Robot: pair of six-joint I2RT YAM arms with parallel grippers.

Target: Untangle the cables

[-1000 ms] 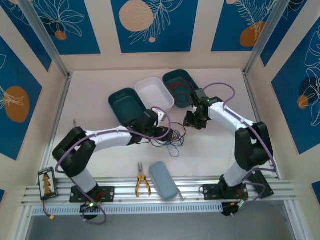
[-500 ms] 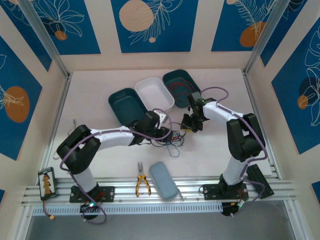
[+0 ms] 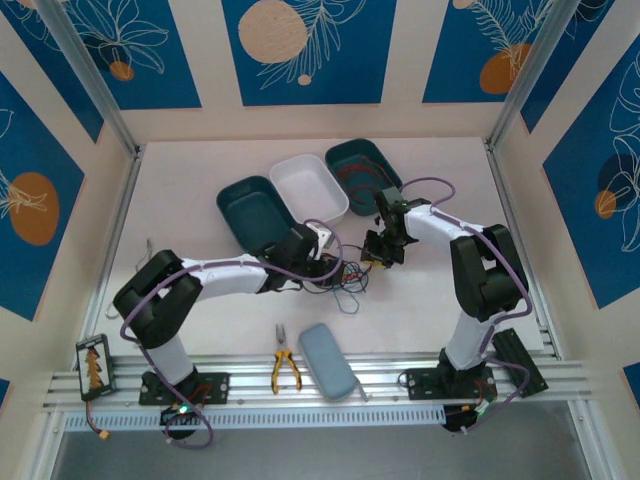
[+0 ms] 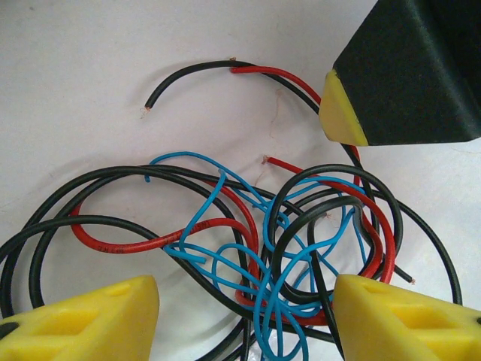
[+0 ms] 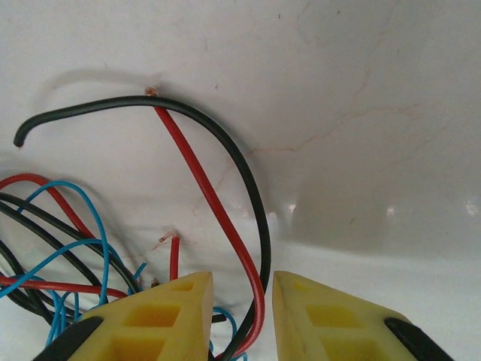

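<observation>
Cables [image 3: 342, 280] lie tangled close to the white tray [image 3: 310, 186], on my side. My left gripper [image 4: 242, 295] stands spread wide over them. My right gripper [image 5: 240, 284] keeps a small gap around a red wire [image 5: 199, 180] and a black wire [image 5: 248, 173], not squeezing them.

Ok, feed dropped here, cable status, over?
Left gripper open astride the knotted tangle. Right gripper open, red wire and black wire between its fingers. Grippers crowd close.
</observation>
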